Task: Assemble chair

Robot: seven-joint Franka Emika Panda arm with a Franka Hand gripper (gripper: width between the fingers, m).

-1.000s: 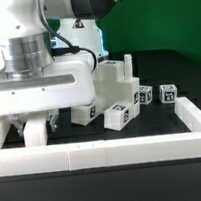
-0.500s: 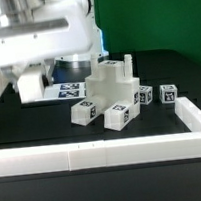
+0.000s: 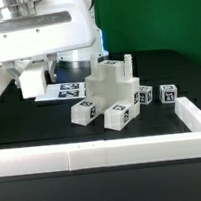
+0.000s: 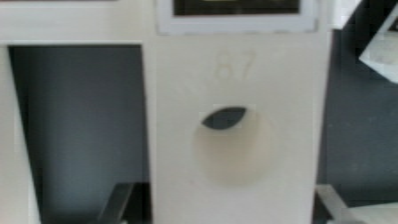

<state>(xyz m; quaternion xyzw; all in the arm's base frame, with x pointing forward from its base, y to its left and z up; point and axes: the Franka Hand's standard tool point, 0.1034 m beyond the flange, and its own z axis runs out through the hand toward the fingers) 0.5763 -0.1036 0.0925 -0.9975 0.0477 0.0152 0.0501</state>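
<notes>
Exterior view. Shows the tool [image 3: 14, 85] high at the exterior view's left, above the black surface [image 3: 51, 129] and near the marker board [image 3: 72, 89]. Places the chair pieces [image 3: 112, 87] well apart from it, toward the exterior view's right: a joined white block with tagged cubes [image 3: 85, 111] touching its base, and one more cube [image 3: 168, 93] standing alone.

Wrist view. Fills with a white chair panel [image 4: 231, 150], holed at its middle, lying between the dark fingers [image 4: 125, 205]. Clamped, not released.
</notes>
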